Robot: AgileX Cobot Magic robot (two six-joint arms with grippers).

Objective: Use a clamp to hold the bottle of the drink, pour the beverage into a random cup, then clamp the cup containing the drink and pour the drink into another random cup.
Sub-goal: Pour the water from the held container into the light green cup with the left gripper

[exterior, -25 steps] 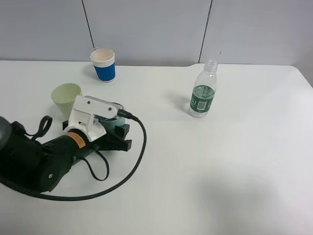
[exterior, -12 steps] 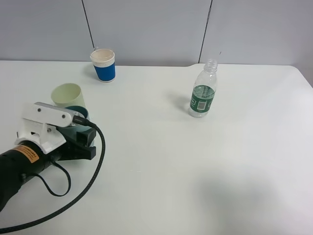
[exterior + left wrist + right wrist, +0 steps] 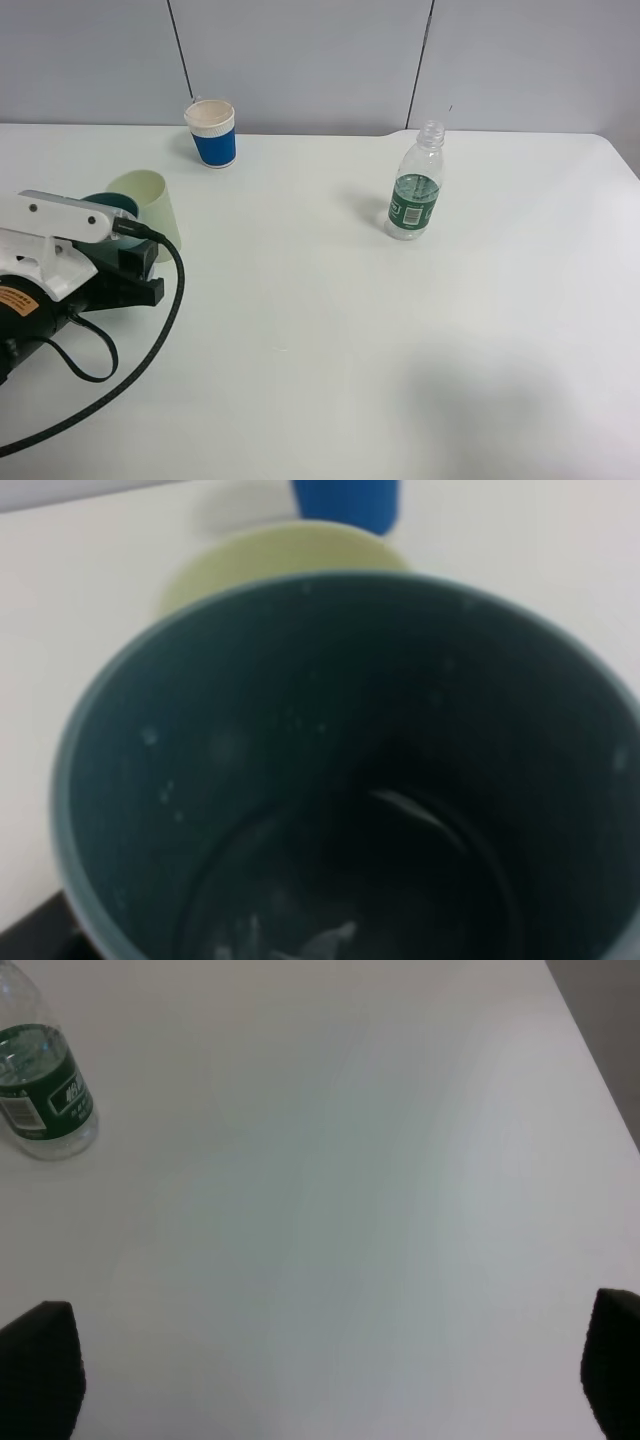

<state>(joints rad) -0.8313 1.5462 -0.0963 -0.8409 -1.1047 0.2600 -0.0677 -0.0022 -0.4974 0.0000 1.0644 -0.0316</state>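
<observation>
Moved left: left end effector (image 3: 128,272) | clamped around teal cup (image 3: 112,204) | right end effector (image 3: 325,1360) jaws apart

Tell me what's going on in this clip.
The left gripper is shut on the teal cup, holding it right beside the pale yellow-green cup at the left of the table. The uncapped bottle stands alone on the right, the paper cup at the back. The right gripper hangs open above the table.
</observation>
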